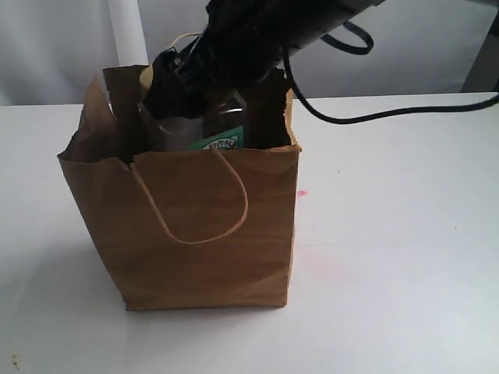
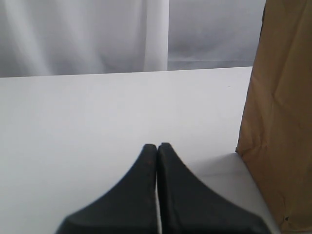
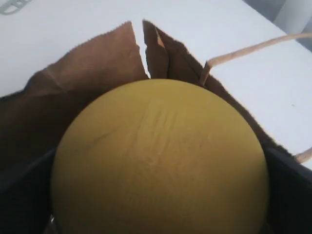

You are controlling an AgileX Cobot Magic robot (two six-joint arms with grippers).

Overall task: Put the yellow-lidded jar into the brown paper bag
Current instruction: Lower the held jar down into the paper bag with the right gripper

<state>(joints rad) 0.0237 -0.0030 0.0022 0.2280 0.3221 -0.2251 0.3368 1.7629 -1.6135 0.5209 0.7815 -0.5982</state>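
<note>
The brown paper bag (image 1: 210, 226) stands upright on the white table with its mouth wide. My right gripper (image 1: 184, 100) reaches down into that mouth from the upper right, shut on the yellow-lidded jar (image 1: 221, 137). The jar is tilted, its green-bordered label shows just above the bag's front rim, and its lower part is hidden behind that wall. In the right wrist view the mustard lid (image 3: 161, 161) fills the picture between the dark fingers (image 3: 290, 195), with the bag's inner walls (image 3: 92, 73) around it. My left gripper (image 2: 157, 146) is shut on nothing, low over the table beside the bag's side (image 2: 282, 122).
A black cable (image 1: 374, 113) from the right arm hangs in the air to the right of the bag. A loop handle (image 1: 195, 210) hangs down the bag's front wall, and the other (image 3: 253, 48) sticks out past the rim. White curtain hangs behind the table (image 1: 405, 234).
</note>
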